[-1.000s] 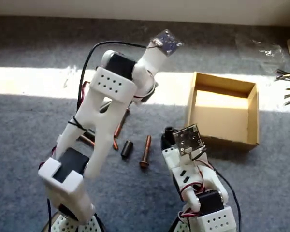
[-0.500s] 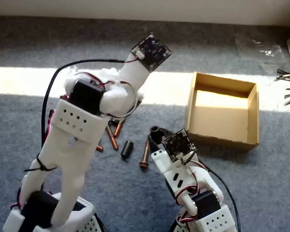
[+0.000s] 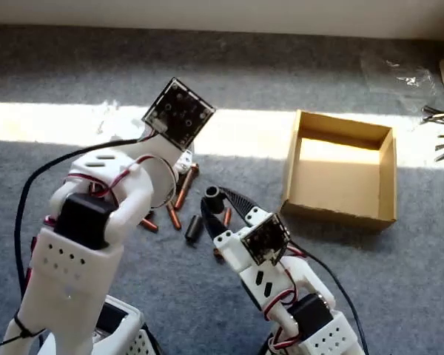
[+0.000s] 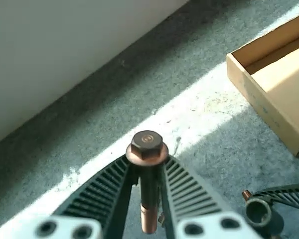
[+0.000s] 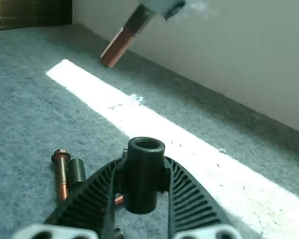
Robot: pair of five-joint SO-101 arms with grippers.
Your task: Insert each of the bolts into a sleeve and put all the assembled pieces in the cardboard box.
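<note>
Judging handling: cardboard box point(image 3: 333, 205) looked light and thin-walled, open-topped, plain brown; sat on carpet beside right arm; needed no grasp, only drop-in. Left gripper point(image 4: 147, 169) fingers pinched bolt point(image 4: 147, 145) on shank just under head, raised off carpet. Bolt copper-toned with hex flanged head; likely stiff, smooth metal, apt to pivot in ribbed fingers. Right gripper point(image 5: 143, 172) fingers pinched sleeve point(image 5: 145, 152) round its wall, bore upward. Sleeve was short black tube, likely rigid, light. Loose bolts point(image 3: 183, 186) and spare sleeve point(image 3: 194, 227) lay on carpet between arms.
</note>
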